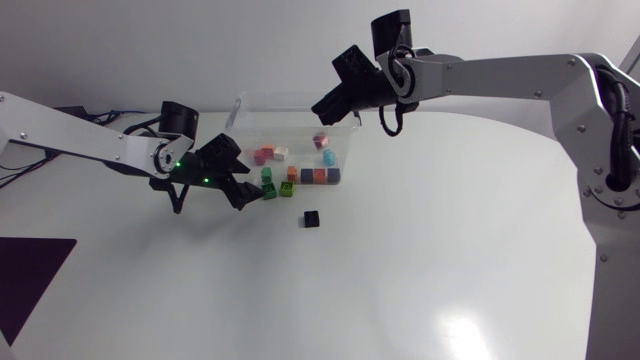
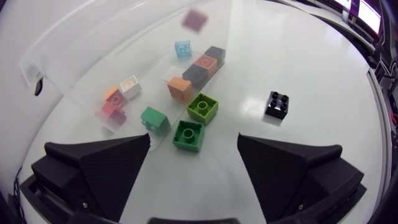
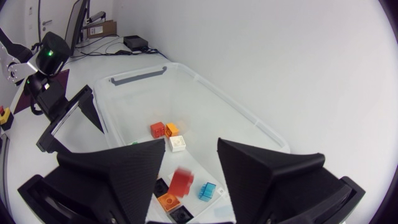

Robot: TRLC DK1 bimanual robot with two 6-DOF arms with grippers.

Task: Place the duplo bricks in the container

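Left gripper [image 2: 194,142] and right gripper [image 3: 191,144], fingers apart; right wrist view misses the loose black brick [image 2: 277,104].

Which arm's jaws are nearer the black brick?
Left. The left arm has its jaws just short of the dark green brick; the right arm holds its over the container.

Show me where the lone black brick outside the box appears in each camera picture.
Head view: the black brick lies on the bare table, just outside the clear container.
Left wrist view: the black brick lies ahead of the open left gripper, apart from the light green brick.
Right wrist view: not in it.
Shared landmark: the clear container, seen in all three views.
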